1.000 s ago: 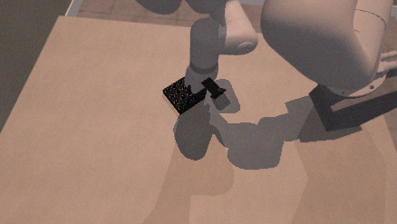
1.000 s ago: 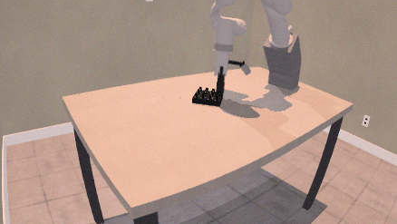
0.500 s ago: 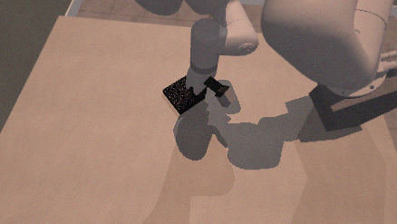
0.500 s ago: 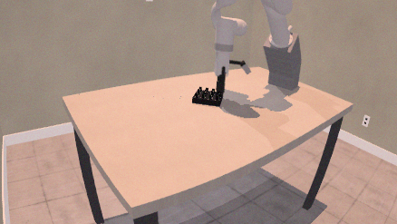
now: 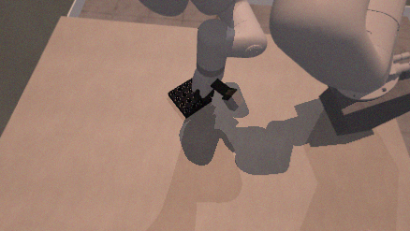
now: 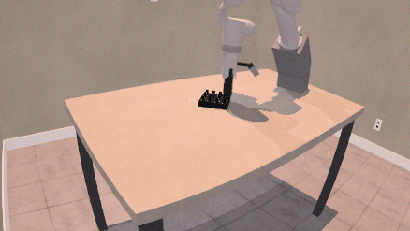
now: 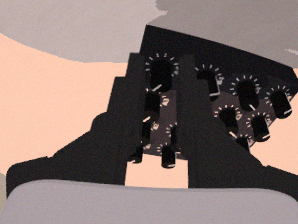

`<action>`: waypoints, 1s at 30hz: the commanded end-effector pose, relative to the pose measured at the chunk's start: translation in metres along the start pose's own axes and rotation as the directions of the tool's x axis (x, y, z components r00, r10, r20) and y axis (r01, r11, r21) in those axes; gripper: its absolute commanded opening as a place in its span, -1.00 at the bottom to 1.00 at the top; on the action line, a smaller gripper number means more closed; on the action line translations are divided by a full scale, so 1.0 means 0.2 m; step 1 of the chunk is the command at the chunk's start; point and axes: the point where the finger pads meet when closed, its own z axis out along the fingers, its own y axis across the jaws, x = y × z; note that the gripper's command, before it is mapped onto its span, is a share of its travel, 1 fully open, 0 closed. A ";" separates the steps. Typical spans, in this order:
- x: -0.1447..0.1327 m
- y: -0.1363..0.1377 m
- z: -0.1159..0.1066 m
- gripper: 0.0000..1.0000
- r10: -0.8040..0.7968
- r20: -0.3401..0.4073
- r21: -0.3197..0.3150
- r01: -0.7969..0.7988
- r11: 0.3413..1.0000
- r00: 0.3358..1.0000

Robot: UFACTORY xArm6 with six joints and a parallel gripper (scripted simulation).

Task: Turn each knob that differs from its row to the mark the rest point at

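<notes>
- We have the knob box [image 5: 186, 107] [image 6: 213, 106] [image 7: 225, 55] standing on the table [image 5: 94, 115] [image 6: 178, 148] [image 7: 75, 95], closer to the top edge than the bottom edge in the top view.
- Its sides lie at a slant to the table's edges, between the left edge and the arm's base [image 5: 367, 93] [image 6: 290, 45] toward the right.
- Our gripper [image 5: 201, 96] [image 6: 227, 94] [image 7: 161, 74] points down at the box, its fingers only a little apart, holding nothing.
- Between them we see a corner knob [image 7: 161, 72], with slim gaps beside it.
- We cannot read the printed names.
</notes>
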 end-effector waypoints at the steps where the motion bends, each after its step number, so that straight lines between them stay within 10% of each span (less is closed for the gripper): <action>1: 0.00 0.00 0.00 -0.61 0.000 0.001 -0.001 0.000 1.000 1.000; 30: 0.00 0.00 -0.15 -0.61 0.000 0.002 -0.001 0.000 1.000 1.000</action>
